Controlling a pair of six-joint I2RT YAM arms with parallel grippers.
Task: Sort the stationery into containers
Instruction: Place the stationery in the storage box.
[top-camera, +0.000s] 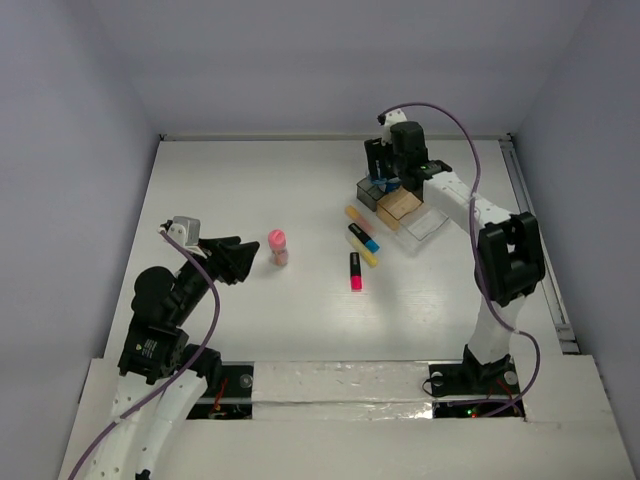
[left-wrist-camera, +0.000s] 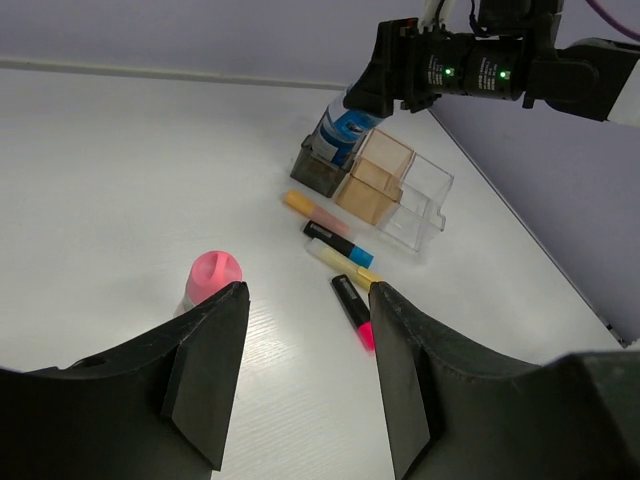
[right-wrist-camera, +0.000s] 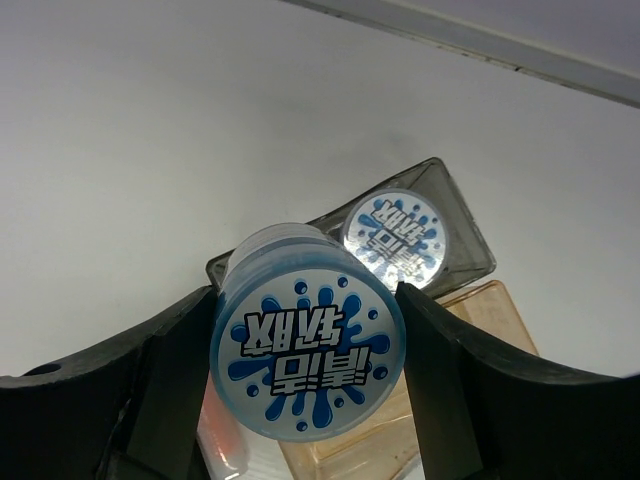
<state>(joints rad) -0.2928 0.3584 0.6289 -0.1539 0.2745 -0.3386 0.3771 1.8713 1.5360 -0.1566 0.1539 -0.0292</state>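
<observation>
While our right gripper (right-wrist-camera: 308, 375) is clasping a blue-and-white pot (right-wrist-camera: 305, 335) just above the dark tray (right-wrist-camera: 478, 250) where a second pot (right-wrist-camera: 395, 235) is sitting, we are judging it needs lowering in and letting go, our left gripper (left-wrist-camera: 305, 300) gaping empty near the pink stick (left-wrist-camera: 212, 275)

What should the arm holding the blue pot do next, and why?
Probably ease the blue pot down into the dark grey tray. The right fingers grip it just over that tray, where the other pot of the same kind already sits, so it looks like it belongs there.
</observation>
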